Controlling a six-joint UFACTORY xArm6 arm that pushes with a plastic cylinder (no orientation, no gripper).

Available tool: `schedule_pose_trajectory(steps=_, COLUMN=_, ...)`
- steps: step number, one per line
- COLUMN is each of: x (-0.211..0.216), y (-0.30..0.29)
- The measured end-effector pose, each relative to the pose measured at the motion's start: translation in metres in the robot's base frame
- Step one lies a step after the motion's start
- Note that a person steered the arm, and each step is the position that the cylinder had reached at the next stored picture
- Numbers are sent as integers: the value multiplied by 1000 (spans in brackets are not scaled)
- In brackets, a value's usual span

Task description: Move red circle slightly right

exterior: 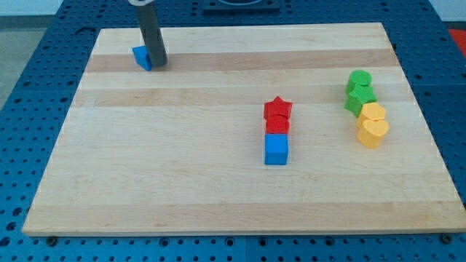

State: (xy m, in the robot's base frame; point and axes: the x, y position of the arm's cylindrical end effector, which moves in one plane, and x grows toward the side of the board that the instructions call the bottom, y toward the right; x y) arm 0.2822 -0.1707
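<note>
The red circle (277, 126) lies near the board's middle, squeezed between a red star (277, 109) above it and a blue cube (276, 150) below it; all three touch in a column. My tip (158, 64) is far off at the view's top left, right beside a small blue block (142, 57) and touching its right side. The rod partly hides that block, so its shape is unclear.
At the view's right stand two green blocks (359, 92) stacked in a column, with a yellow block (373, 112) and a yellow heart (373, 132) touching just below them. The wooden board (182, 182) lies on a blue perforated table.
</note>
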Motion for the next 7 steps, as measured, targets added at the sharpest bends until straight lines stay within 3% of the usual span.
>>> schedule_pose_trajectory(steps=1, x=-31, y=-22)
schedule_pose_trajectory(steps=2, x=-26, y=-7)
schedule_pose_trajectory(steps=3, x=6, y=53)
schedule_pose_trajectory(steps=5, x=18, y=63)
schedule_pose_trajectory(steps=6, x=63, y=83)
schedule_pose_trajectory(steps=7, x=66, y=83)
